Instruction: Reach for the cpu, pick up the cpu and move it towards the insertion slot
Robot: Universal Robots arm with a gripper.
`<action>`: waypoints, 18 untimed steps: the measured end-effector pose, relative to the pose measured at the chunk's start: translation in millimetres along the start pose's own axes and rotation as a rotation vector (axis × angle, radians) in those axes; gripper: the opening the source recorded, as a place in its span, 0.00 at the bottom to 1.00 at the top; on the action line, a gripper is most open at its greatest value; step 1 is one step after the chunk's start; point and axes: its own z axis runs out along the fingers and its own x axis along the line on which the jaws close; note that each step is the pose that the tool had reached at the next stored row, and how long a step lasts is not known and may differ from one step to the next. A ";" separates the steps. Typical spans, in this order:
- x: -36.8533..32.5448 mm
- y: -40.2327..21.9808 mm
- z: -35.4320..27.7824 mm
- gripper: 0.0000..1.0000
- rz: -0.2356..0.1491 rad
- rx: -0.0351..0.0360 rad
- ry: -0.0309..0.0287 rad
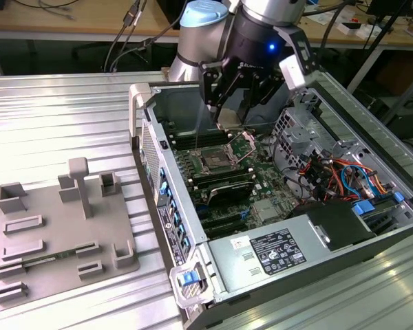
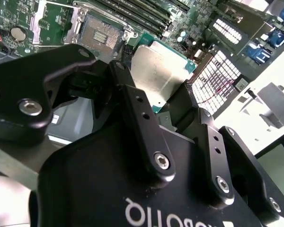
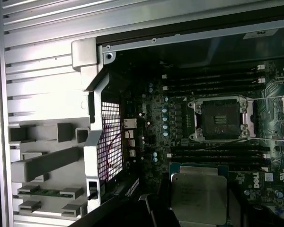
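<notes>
I am seeing one grey fixture tray (image 1: 62, 234) lying on the ribbed surface (image 1: 55, 117) at the exterior view's left, one open computer case (image 1: 275, 199) rightward. My end effector (image 1: 230, 117) is gripping one cpu (image 2: 161, 75) between its fingers (image 2: 132, 101), hovering above the motherboard, just beside the one insertion slot (image 3: 221, 119), uncovered.
</notes>
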 end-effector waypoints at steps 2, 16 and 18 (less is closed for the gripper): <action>0.0 2.5 0.2 0.55 -0.001 0.0001 0.0000; -8.9 21.4 5.4 0.55 -0.003 0.0021 -0.0010; -8.8 21.5 5.5 0.55 -0.003 0.0035 -0.0059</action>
